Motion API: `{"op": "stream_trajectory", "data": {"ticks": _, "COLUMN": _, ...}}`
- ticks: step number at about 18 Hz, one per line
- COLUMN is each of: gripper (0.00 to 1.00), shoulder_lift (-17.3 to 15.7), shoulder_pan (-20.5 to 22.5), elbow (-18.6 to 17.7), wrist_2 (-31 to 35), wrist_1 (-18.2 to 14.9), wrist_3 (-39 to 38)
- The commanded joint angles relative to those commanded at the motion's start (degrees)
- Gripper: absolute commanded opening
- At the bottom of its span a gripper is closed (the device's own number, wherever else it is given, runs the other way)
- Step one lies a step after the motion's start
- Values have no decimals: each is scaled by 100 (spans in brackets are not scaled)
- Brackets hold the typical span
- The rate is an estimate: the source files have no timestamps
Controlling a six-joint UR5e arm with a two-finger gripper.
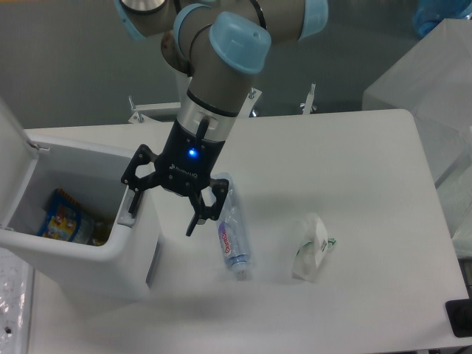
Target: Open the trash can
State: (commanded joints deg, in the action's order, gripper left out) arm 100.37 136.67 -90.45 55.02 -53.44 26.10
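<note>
My claw (164,204) hangs over the near right rim of the bin (88,251), fingers spread apart and gripping nothing. One finger (131,203) sits right at the bin's inner right wall, at or just inside the rim; the other (198,217) hangs outside, over the tabletop (354,177). I cannot tell whether the inner finger actually touches the plastic.

The bin stands at the left edge of the tabletop, below and to the left of my claw. Its lid (13,166) stands upright at the far left, swung back, and the inside lies exposed: I see colourful packets (65,217) at the bottom. A dark strip (153,264) shows on the bin's outer right face, below my claw; it may be the button, but I cannot be sure.

So I judge the opening itself to be done, or as good as done. What the next move calls for, I think, is a clean lift straight up and away from the rim, so that neither finger catches the wall or nudges the bin.

Just right of my claw lies a clear bottle (233,240), and farther right a crumpled bag (311,247). Both are apart from the bin.
</note>
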Motion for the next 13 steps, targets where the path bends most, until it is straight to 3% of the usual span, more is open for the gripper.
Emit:
{"op": "stream_trajectory", "data": {"ticks": 3, "gripper": 100, "shoulder_lift": 35, "shoulder_pan": 114, "elbow": 141, "wrist_2": 9, "wrist_1": 9, "wrist_3": 53}}
{"op": "stream_trajectory", "data": {"ticks": 6, "gripper": 100, "shoulder_lift": 35, "shoulder_pan": 517, "elbow": 203, "wrist_2": 9, "wrist_1": 18, "wrist_3": 210}}
{"op": "stream_trajectory", "data": {"ticks": 13, "gripper": 100, "shoulder_lift": 298, "shoulder_pan": 1371, "elbow": 141, "wrist_2": 254, "wrist_1": 61, "wrist_3": 1273}}
